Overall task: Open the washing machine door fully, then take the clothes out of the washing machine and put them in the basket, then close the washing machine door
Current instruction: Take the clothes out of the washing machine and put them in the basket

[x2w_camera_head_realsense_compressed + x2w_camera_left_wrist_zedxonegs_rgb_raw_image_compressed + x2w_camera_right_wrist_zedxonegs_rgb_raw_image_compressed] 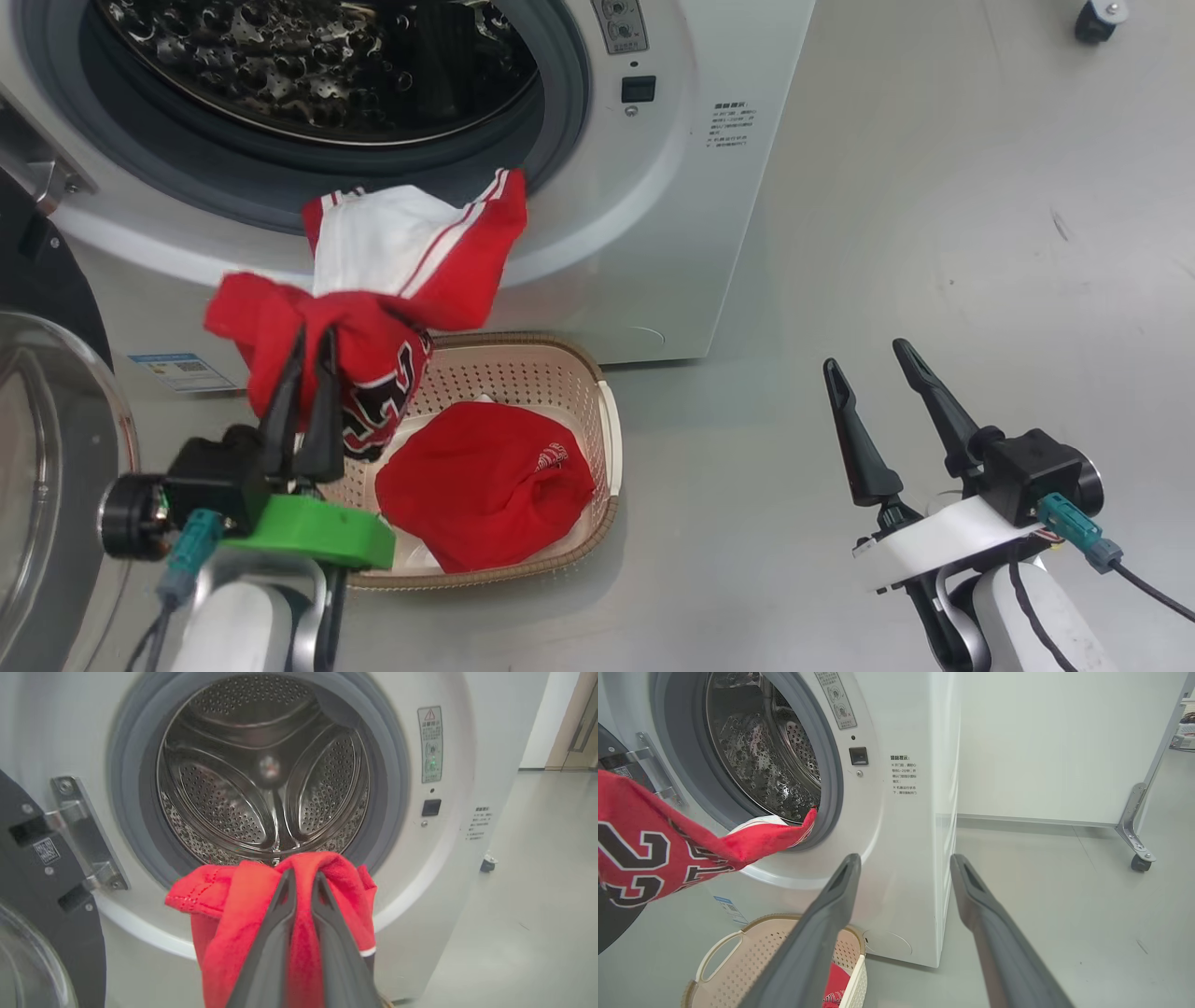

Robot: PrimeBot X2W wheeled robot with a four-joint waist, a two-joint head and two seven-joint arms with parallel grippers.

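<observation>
My left gripper (313, 336) is shut on a red garment (373, 280) with white trim and dark lettering, held in the air in front of the washing machine (672, 187), above the basket's left end. The same garment (243, 900) drapes over the closed fingers in the left wrist view, with the steel drum (261, 779) behind it bare. Another red garment (481, 485) lies in the cream basket (607, 420) on the floor below the drum opening. The washing machine door (56, 448) stands swung open at the left. My right gripper (873, 359) is open, out over the floor to the right.
Grey floor (934, 233) stretches to the right of the machine. A caster wheel (1097, 19) sits at the far right top. In the right wrist view a white wall panel on a metal foot with a caster (1139, 858) stands beyond the machine.
</observation>
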